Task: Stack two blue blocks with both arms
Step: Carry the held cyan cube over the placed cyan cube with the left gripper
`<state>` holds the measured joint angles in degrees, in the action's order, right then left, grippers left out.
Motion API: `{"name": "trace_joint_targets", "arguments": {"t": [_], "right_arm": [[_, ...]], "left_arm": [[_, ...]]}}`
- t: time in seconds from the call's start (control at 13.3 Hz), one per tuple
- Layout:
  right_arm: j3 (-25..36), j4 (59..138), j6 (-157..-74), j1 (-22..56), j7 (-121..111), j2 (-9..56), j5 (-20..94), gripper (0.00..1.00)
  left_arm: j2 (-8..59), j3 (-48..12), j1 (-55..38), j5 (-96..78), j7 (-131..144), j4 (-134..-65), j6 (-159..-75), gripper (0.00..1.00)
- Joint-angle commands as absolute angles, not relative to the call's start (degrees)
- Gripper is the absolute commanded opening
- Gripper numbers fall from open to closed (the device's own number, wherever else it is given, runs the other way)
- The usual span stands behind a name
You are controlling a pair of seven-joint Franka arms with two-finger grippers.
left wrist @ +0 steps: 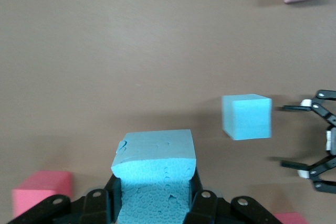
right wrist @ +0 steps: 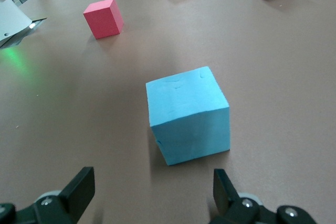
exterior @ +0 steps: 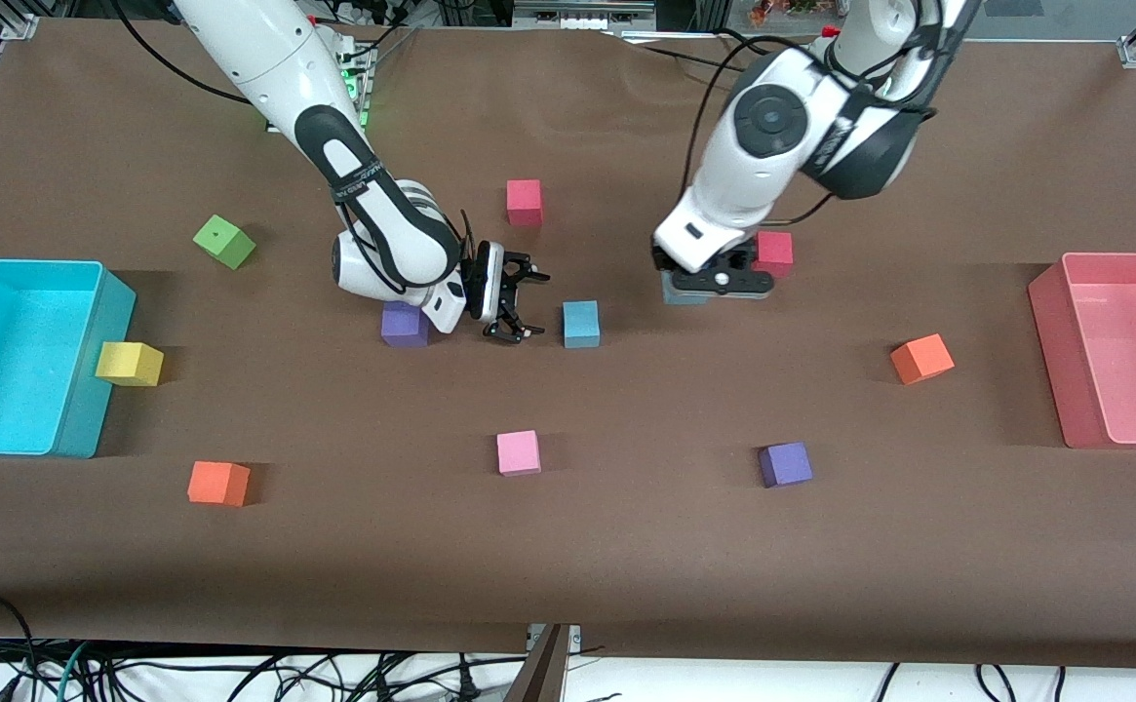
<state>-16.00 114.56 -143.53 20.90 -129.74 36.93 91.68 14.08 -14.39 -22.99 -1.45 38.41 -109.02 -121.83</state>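
Brown tabletop [exterior: 568, 546]: left gripper [left wrist: 155, 203] is clenching one blue block [left wrist: 155, 153]; right gripper [exterior: 519, 302], released, is facing the other block [exterior: 581, 324], which should be squared before placement.

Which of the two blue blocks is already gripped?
The blue block clamped in the left gripper; the other blue block sits free before the open right gripper.

Only the right arm reaches low over the bench.
Left claw [exterior: 714, 289] points straight down, clamped shut; right claw [exterior: 519, 304] lies sideways, fingers spread wide.
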Motion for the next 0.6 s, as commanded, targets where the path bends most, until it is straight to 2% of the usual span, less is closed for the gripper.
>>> {"name": "trace_joint_targets", "arguments": {"t": [0.0, 0.53], "right_arm": [[-16.2, 116.5, -143.6, 20.7, -131.2, 34.9, 93.0, 1.0], [-16.2, 116.5, -143.6, 20.7, -131.2, 34.9, 92.9, 1.0]], "left_arm": [[22.0, -13.5, -27.5, -2.6, 44.5, -100.3, -120.9, 0.0], [32.8, -8.5, -36.1, -2.6, 50.5, -89.9, -122.2, 0.0]]}}
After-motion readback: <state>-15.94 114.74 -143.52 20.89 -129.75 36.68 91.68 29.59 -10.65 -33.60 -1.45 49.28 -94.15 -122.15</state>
